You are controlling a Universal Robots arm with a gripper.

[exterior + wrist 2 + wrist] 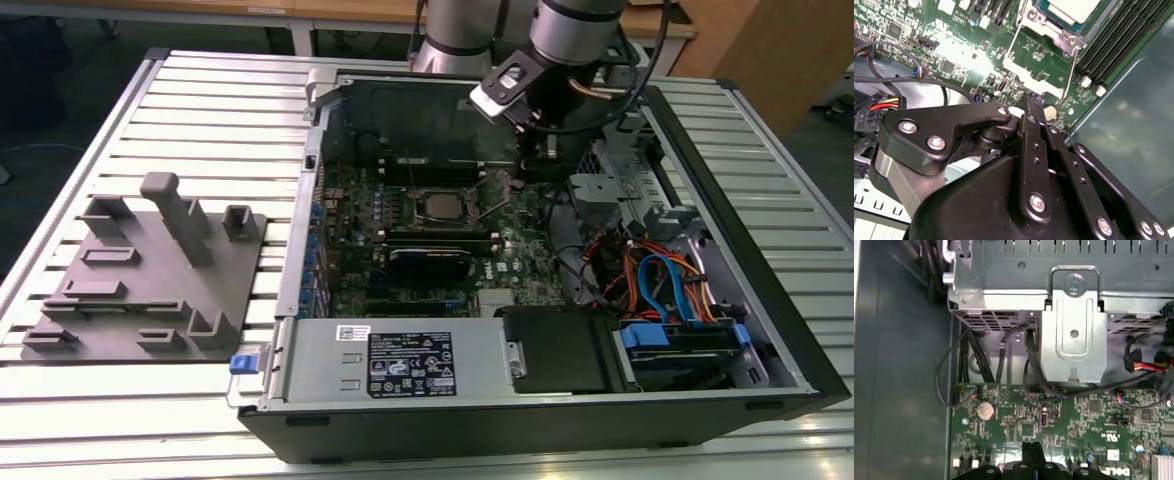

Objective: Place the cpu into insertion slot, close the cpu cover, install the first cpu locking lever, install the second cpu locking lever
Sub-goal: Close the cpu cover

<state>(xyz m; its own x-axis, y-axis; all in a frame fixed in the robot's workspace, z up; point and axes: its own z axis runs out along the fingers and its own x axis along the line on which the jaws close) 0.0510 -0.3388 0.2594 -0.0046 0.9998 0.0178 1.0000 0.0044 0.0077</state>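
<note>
The gripper point(534, 168) hangs inside the open computer case point(781, 340). Its fingers point(1030, 115) are pressed together with nothing between them, and the tips are close above the green circuit board point(350, 230). They do not touch it.

In the exterior view the cpu point(438, 205) lies near the gripper, at about 8 o'clock from it. It sits in the insertion slot point(412, 206). In the second wrist view the cpu is cut off at the edge, with the silver frame of the cpu cover point(1056, 31) around it. Two thin wire levers point(1012, 42) run out beside the socket, and whether they are latched is hard to make out.

Much farther off, at about 9 o'clock, a grey fixture point(147, 280) rests on the slatted surface point(200, 100).
</note>
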